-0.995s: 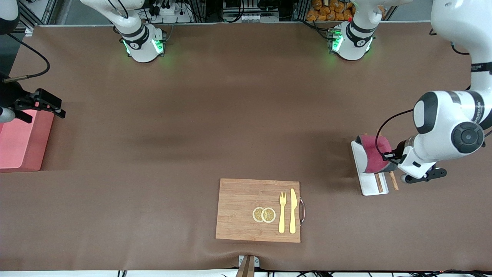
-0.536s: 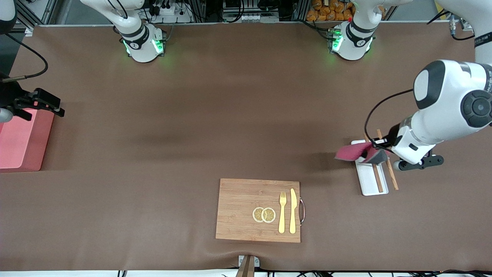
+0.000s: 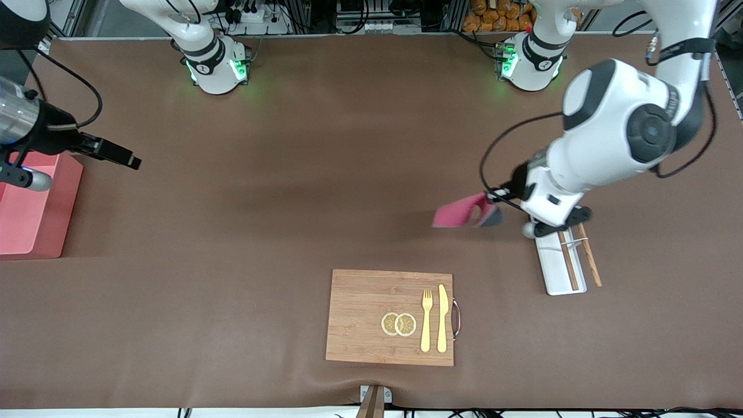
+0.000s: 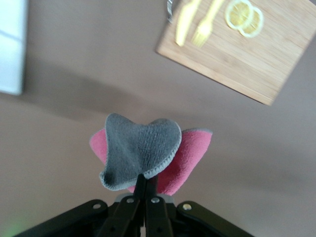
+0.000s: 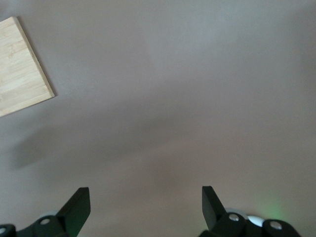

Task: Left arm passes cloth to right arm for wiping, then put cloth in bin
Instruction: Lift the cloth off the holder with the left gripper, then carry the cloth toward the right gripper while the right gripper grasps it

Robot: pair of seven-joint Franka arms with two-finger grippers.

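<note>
The left claw [image 3: 504, 204] pinches the cloth [image 3: 461, 211] aloft over bare desk [image 3: 325, 174], at the board's [image 3: 371, 316] one o'clock. Present a free edge squarely to the right claw [image 3: 119, 157], spread by the bin [image 3: 32, 215].

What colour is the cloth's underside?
Dark grey, on the crimson-pink cloth; clearest in the left wrist view.

I am working over a wide table [image 3: 325, 174] that is lying under a plain brown cover, with soft shadows falling across its middle. Along its top edge, metal framing [image 3: 58, 20] and tangled cables [image 3: 371, 14] are crowding a cluttered strip, where orange objects [image 3: 499, 14] are sitting heaped together.
</note>
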